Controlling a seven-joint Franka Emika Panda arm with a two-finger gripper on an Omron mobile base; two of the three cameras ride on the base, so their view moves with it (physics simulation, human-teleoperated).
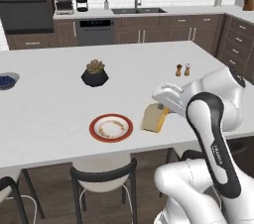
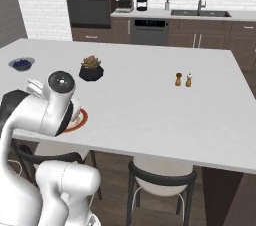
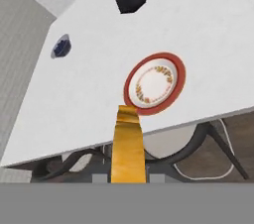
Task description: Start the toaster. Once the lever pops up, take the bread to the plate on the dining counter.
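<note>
One bread (image 1: 155,118) slice, tan with orange crust, clamped upright in the gripper (image 1: 161,106) beside the red-rimmed plate (image 1: 111,128); potted plant (image 1: 95,73) and shakers (image 1: 182,70) beyond.

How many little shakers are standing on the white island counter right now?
2. A brown shaker and a white-topped shaker stand side by side near the far right of the dining counter, well beyond the plate.

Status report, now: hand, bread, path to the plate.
Hand shut on the bread, slice held above the dining counter. Plate bare, just beside the slice. Nothing between them; potted plant well back.
</note>
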